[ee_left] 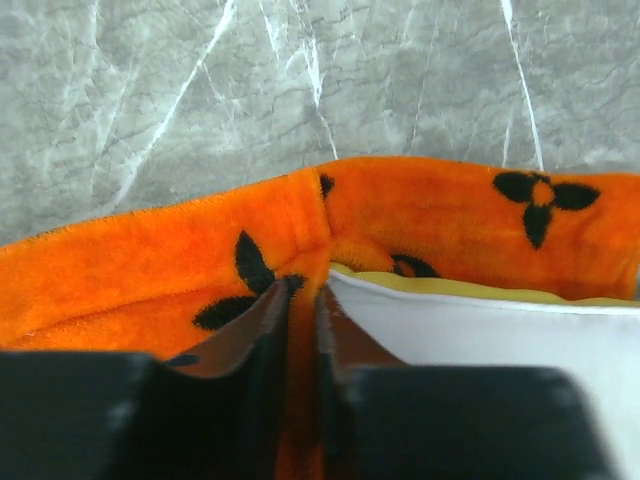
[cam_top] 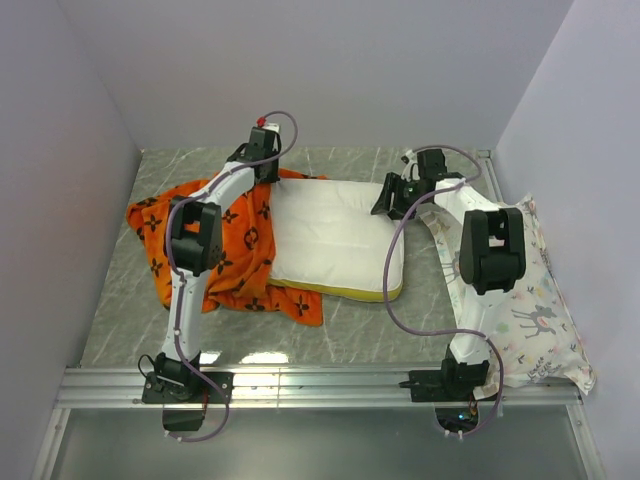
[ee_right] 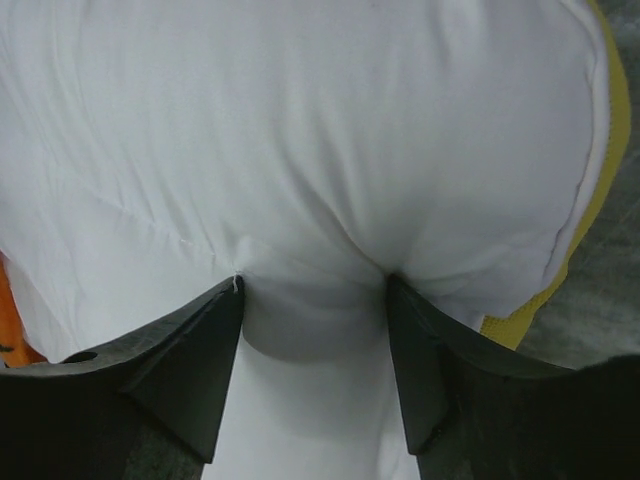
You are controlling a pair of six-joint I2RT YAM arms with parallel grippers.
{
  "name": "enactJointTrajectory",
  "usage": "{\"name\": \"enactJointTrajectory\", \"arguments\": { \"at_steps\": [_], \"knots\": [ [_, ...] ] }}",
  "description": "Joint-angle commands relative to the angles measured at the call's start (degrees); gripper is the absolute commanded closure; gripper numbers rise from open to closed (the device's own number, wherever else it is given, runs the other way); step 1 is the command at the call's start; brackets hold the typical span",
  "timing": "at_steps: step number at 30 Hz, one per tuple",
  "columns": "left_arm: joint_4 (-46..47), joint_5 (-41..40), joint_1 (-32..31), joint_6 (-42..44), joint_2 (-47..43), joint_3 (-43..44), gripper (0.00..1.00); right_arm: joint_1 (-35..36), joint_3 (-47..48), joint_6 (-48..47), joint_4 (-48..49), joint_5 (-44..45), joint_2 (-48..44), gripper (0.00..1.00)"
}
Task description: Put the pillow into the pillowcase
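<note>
Right claw [ee_right: 313, 283], pillow [ee_right: 300, 130] — deer-print cushion [cam_top: 535, 320] beside

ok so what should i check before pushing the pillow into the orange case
1. Left hand gripping the pillowcase rim: ok, jaws shut on orange fabric.
2. Right hand gripping the pillow: not yet, its fingers are still wide apart on the white fabric.
3. Pillow edge at the opening: ok, its yellow-banded edge lies right beside the orange rim.
4. Opening held wide: cannot tell, only one pinch point shows.
5. Pillow inside the case: not ok, most of it lies uncovered.
</note>
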Motion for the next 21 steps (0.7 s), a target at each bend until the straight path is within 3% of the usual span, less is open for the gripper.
{"name": "enactJointTrajectory", "arguments": {
  "at_steps": [1, 2, 3, 11, 15, 21],
  "knots": [
    [-0.24, -0.86, 0.27, -0.46, 0.48, 1.60, 0.86, 2.32, -1.37, -1.60, -1.99, -1.71, 0.88, 0.39],
    [0.12, 0.80, 0.19, -0.55, -0.91, 1.16, 0.96, 2.41, -1.54, -1.86, -1.82, -1.89, 0.71, 0.42],
    [0.81, 2.74, 0.10, -0.64, -1.88, -0.32, 1.00, 2.50, -1.54, -2.04, -1.73, -2.15, 0.62, 0.47],
    [4.25, 19.69, -7.28, -1.86, -9.98, -5.25, 0.99, 6.27, -1.90, -1.08, 2.05, -7.50, 0.18, 0.72],
    [5.13, 24.20, -10.71, -6.87, -11.47, -5.96, 0.92, 8.56, -1.45, -0.81, 3.10, -9.62, -0.70, 0.76],
    [8.72, 26.39, -15.10, -13.02, -13.14, -11.13, 1.00, 8.57, -5.14, 0.24, 6.44, -12.78, -5.44, 0.82]
  ]
}}
